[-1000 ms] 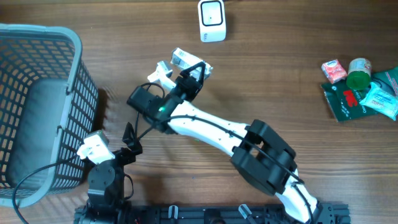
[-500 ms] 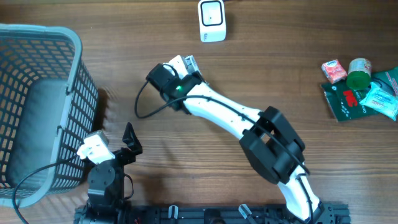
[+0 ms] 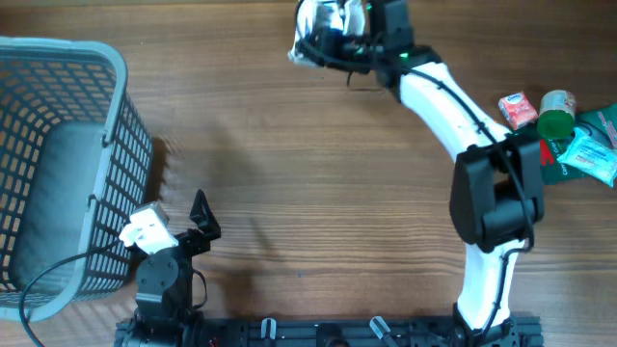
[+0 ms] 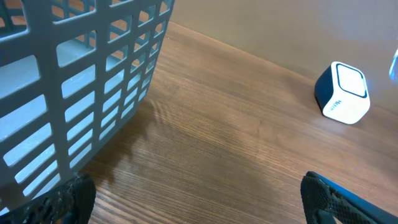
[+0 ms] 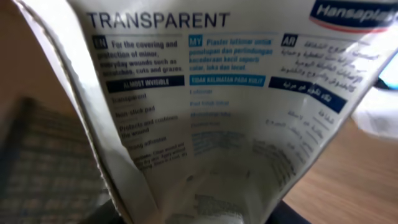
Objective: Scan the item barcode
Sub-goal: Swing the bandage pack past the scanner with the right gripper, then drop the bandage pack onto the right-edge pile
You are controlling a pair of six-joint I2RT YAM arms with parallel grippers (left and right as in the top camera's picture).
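While the two arms share one table [image 3: 289,193], only a single item is off its surface: a plaster packet [image 5: 217,124], held by the right gripper [image 3: 333,29] at the far edge of the table, at the spot where the one scanner [image 4: 342,93] stands, a small white cube with a dark blue side. The right gripper is partly closed on the packet, which fills the right wrist view. The left gripper [image 3: 202,220] is spread as wide as it goes with nothing in it, low over the table near the one grey lattice basket [image 3: 58,145] on the left. At the right edge lies one heap of other goods: one pink packet [image 3: 518,109], one green-capped tub [image 3: 557,111], one dark green pack [image 3: 535,159] and some teal pouches [image 3: 590,154] whose number cannot be told. The plaster packet is white and creased, with a folded edge on its left side. It carries the word TRANSPARENT in dark capitals, part of a blue brand badge at the top right, and three columns of small blue text under blue headers, one of them in Arabic script.
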